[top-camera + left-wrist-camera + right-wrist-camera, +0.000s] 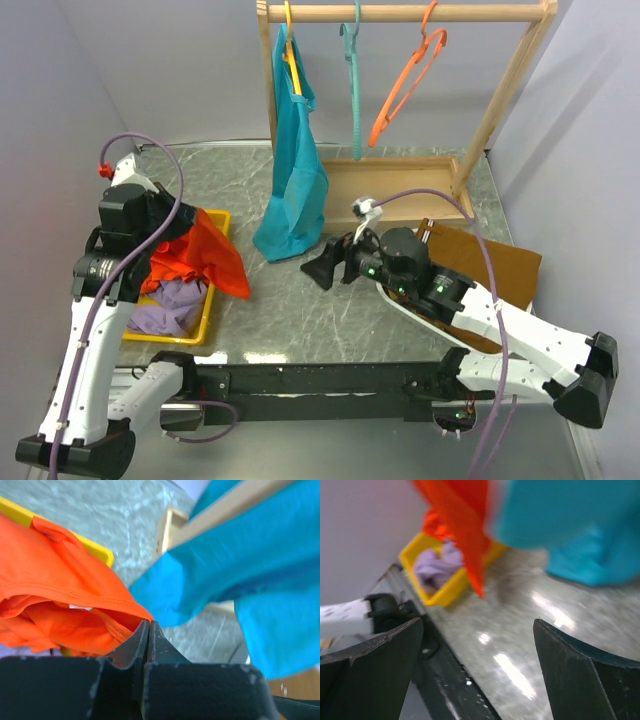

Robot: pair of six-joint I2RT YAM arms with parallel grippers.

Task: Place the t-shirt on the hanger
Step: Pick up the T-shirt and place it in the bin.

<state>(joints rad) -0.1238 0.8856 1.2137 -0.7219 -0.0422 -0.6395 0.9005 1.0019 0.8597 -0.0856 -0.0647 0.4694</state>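
Left tool (148, 628): fingers pressed together on a fold of the bright orange-red cotton t-shirt (205, 255), pinching the cloth at the very tips.
T-shirt position: bunched and partly raised off the shallow yellow plastic tray (205, 320) at the left of the grey marbled tabletop (300, 320); one flap hangs over the tray's right rim.
Why held so: a pinch at one edge probably lets the garment hang and open out, so that a second grip point shows.
Right tool (479, 627): fingers wide apart with nothing between them, well above the tabletop and aimed left at the t-shirt; likely set to take the hanging flap.
Hanger: the thin orange plastic hanger (405, 85) hangs tilted by its hook just right of the middle of the wooden rail (400, 12), well apart from the t-shirt.
Neighbours: crumpled lilac cloth (170, 305) in the tray under the t-shirt; teal-blue t-shirt (295, 190) on a yellow hanger (289, 40) at the rail's left; bare teal hanger (354, 90) in the middle; brown board (495, 262) beneath the right arm.
In the way: the teal-blue t-shirt drapes down to the tabletop between the tray and the orange hanger; lifting could also drag the lilac cloth along.
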